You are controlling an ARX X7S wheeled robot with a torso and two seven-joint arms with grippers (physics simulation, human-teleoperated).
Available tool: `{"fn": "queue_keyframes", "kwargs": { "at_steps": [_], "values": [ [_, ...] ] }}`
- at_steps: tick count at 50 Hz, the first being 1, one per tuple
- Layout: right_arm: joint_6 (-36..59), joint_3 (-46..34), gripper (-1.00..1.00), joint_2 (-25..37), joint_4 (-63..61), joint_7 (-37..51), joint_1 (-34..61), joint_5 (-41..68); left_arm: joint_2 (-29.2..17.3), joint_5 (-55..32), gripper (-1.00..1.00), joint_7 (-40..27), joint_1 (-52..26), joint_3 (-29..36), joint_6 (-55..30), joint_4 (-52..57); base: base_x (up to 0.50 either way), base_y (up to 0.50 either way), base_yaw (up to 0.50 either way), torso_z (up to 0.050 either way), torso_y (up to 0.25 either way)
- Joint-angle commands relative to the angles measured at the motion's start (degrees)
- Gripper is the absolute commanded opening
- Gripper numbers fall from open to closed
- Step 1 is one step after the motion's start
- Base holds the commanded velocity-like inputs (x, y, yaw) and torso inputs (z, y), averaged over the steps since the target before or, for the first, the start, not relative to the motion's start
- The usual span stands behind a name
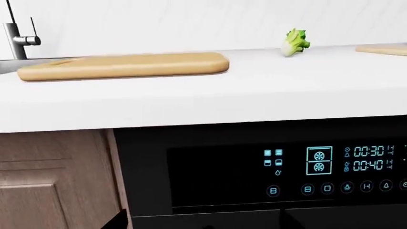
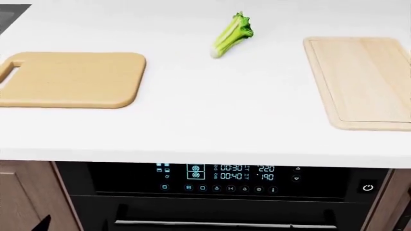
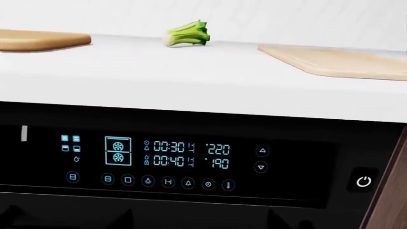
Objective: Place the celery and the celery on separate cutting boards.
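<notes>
Oven panel: nearest to my head camera, a black front under the counter edge with lit blue readouts of 00:30, 00:40, 220 and 190, and a power symbol at its right end.
Oven handle: a silver bar running below the panel.
Countertop: white, running the full width of my head view above the oven.
Celery: one bunch only shows in any of my views; it lies on the bare counter toward the back, between the two boards and touching neither, whitish base toward me and leafy top away.
Tan cutting board: thick, round-cornered, flat on the counter at the left, its slot handle at the far left end; nothing lies on it.
Pale cutting board: grained, with an edge groove, flat on the counter at the right, running out of view; nothing lies on it.
Faucet: chrome, seen from my left wrist camera beyond the tan board's handle end.
Cabinet: wood-fronted, to the left of the oven.
Left gripper: its dark fingertips show, standing apart, at the bottom edge of my left wrist view.
Right gripper: likewise, in my right wrist view.
</notes>
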Motion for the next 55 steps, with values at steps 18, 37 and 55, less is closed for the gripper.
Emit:
{"fn": "queue_keyframes", "kwargs": {
  "at_steps": [18,37,55],
  "values": [
    [-0.07,-1.24,1.00,0.86,-0.27,0.94,0.09,0.75,-0.49,0.93,1.00,-0.71,-1.34,2.52,0.17,0.05,0.00,0.00,0.00,0.050,0.000],
    [30.35,8.39,1.00,9.39,-31.47,4.59,6.24,11.72,-8.75,-16.40,1.00,-4.39,-4.60,-4.27,-35.03,35.61,0.00,0.00,0.00,0.026,0.000],
    [56.74,25.17,1.00,15.67,-42.99,11.47,13.59,23.27,-13.00,-25.54,1.00,-9.04,-18.61,-9.10,-55.96,43.16,0.00,0.00,0.00,0.000,0.000]
  ]
}}
